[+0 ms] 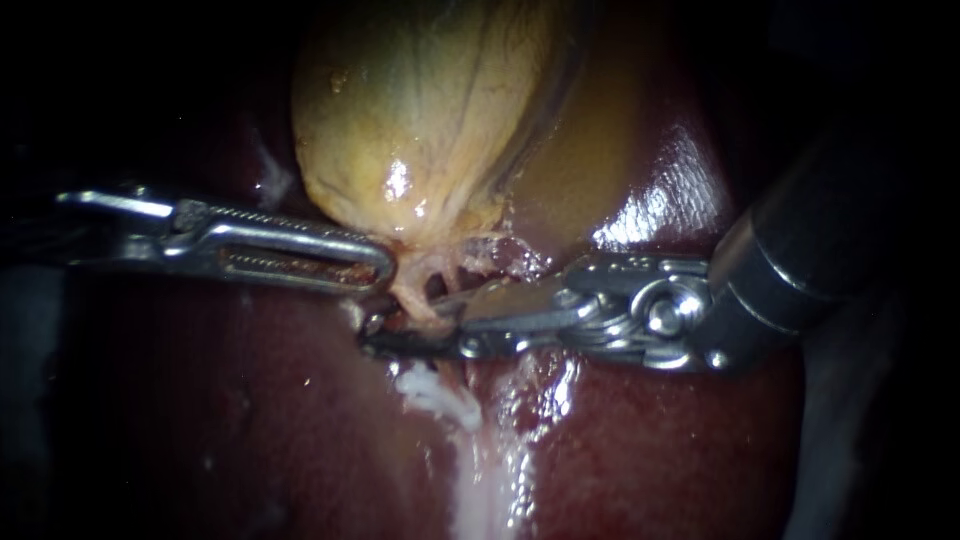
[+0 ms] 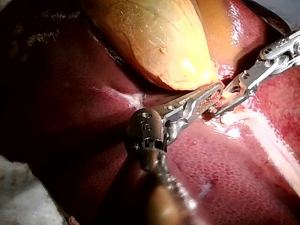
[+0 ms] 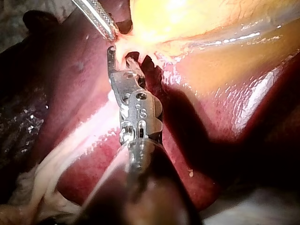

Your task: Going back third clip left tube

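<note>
Two steel instruments meet at the narrow end of the gallbladder [image 1: 420,120], a smooth, tan-yellow sac with fine veins that lies in a hollow of the wet, dark red liver [image 1: 200,420]. The left instrument [image 1: 385,265] reaches in flat from the left. Its long, slotted, toothed end effector is closed, its tip pinching the stringy tissue [image 1: 450,255] that hangs pale pink under the sac. The right instrument [image 1: 405,322] comes in from the right on a jointed metal wrist. Its end effector stands partly open, with one jaw above and one below. The tube [image 1: 412,295], a thin, pale strand, runs down from the sac's neck into that gap, just right of the left instrument's tip. Whether a clip sits on it cannot be made out. On the near side of both tips a glistening white band [image 1: 480,470] of fatty tissue runs along the liver's surface. The two tips lie close together, with the strands between them.
</note>
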Motion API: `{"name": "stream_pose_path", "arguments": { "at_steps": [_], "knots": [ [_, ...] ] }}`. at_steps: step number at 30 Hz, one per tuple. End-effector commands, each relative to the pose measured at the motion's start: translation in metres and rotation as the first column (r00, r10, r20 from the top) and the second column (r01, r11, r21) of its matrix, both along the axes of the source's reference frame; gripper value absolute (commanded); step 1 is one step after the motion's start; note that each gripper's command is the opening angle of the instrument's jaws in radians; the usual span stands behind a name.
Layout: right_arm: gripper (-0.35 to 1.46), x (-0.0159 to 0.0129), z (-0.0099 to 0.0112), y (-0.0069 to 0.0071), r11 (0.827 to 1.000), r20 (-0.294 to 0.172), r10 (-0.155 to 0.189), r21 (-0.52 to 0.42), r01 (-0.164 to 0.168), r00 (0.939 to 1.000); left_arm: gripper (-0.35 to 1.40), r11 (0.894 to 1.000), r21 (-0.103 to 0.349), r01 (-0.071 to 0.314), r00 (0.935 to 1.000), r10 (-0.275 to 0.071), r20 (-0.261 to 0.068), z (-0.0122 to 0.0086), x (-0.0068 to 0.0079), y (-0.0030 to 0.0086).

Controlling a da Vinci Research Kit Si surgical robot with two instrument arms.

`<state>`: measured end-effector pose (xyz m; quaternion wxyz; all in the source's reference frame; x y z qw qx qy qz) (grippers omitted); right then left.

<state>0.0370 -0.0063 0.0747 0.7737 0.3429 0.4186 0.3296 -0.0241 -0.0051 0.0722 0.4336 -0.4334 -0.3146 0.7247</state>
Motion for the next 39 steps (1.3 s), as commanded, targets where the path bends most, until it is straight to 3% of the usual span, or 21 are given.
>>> {"name": "stream_pose_path", "arguments": {
  "at_steps": [1, 9, 11, 13, 16, 17, 28, 39],
  "knots": [
    [-0.35, 0.0000, 0.0000, 0.0000, 1.000, 0.000, 0.000, 0.000, 0.000, 1.0000, -0.35, 1.000, 0.000, 0.000, 1.0000, 0.000, 0.000, 0.0000, 0.0000, 0.0000],
    [-0.35, 0.0000, 0.0000, 0.0000, 1.000, -0.005, -0.007, 0.004, 0.007, 1.0000, -0.35, 1.000, 0.000, 0.001, 1.0000, -0.001, 0.000, 0.0000, 0.0000, 0.0000],
    [-0.35, 0.0000, 0.0000, -0.0001, 1.000, -0.012, -0.022, 0.013, 0.022, 0.9997, -0.35, 1.000, 0.000, 0.001, 1.0000, -0.001, 0.000, 0.0000, 0.0000, 0.0000],
    [-0.05, 0.0002, 0.0001, -0.0002, 1.000, -0.039, -0.027, -0.005, 0.027, 0.9989, -0.35, 1.000, 0.000, 0.000, 1.0000, 0.000, 0.000, 0.0000, 0.0000, 0.0000],
    [0.49, 0.0010, 0.0003, 0.0000, 0.997, -0.091, -0.004, -0.081, -0.004, 0.9958, -0.35, 1.000, 0.000, 0.000, 1.0000, 0.000, 0.000, 0.0000, 0.0000, 0.0000],
    [0.49, 0.0011, 0.0003, 0.0000, 0.995, -0.100, 0.007, -0.097, -0.017, 0.9950, -0.35, 1.000, 0.000, 0.000, 1.0000, 0.000, 0.000, 0.0000, 0.0001, 0.0000],
    [0.50, 0.0005, 0.0002, 0.0000, 0.992, -0.106, -0.010, -0.130, -0.004, 0.9943, -0.35, 1.000, 0.000, 0.000, 1.0000, 0.000, 0.000, 0.0000, 0.0001, 0.0000],
    [0.50, -0.0035, -0.0012, -0.0002, 0.990, -0.121, -0.035, -0.140, 0.017, 0.9921, -0.35, 1.000, 0.000, -0.001, 1.0000, 0.001, 0.001, 0.0000, 0.0003, 0.0000]
  ]
}}
